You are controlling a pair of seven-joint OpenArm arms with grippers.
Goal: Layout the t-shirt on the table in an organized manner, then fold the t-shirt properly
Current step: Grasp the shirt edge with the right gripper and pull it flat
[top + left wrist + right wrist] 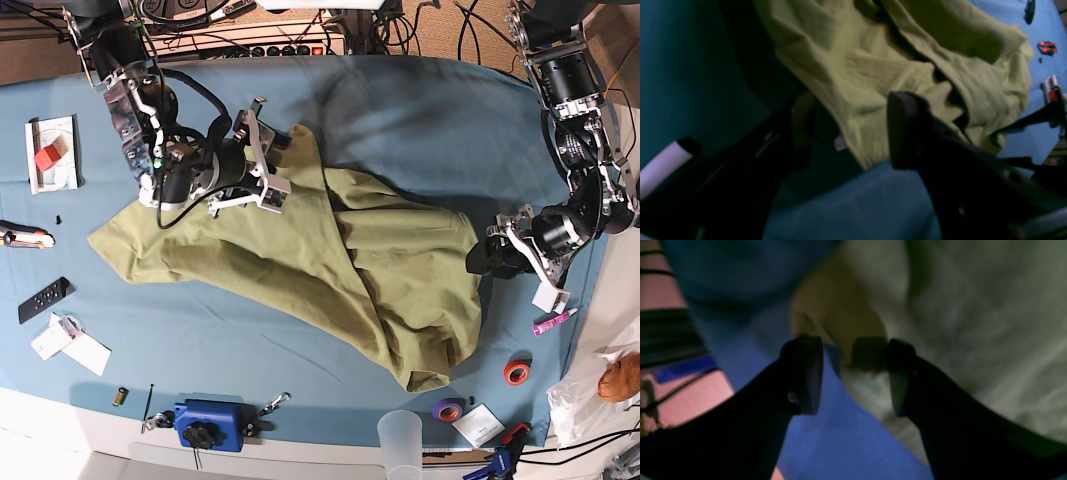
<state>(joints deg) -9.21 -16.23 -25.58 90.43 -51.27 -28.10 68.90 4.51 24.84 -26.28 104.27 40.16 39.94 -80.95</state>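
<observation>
The olive-green t-shirt [330, 250] lies crumpled and partly spread across the middle of the blue table [450, 110]. My right gripper [270, 155] hangs over the shirt's far edge. In the right wrist view it [851, 376] is open, with the t-shirt's [973, 323] edge between its fingers and the table [840, 446] below. At the shirt's right edge, my left gripper [488, 255] hovers well above the table. In the left wrist view it [850, 133] is open, its fingers high above the t-shirt's [873, 66] hem.
A red cube on a white card [50, 155] and a black remote [45, 300] lie at the left. A blue device [210, 425], a clear cup [400, 435] and tape rolls [515, 372] sit along the front edge. A pink marker [555, 322] lies near the left arm.
</observation>
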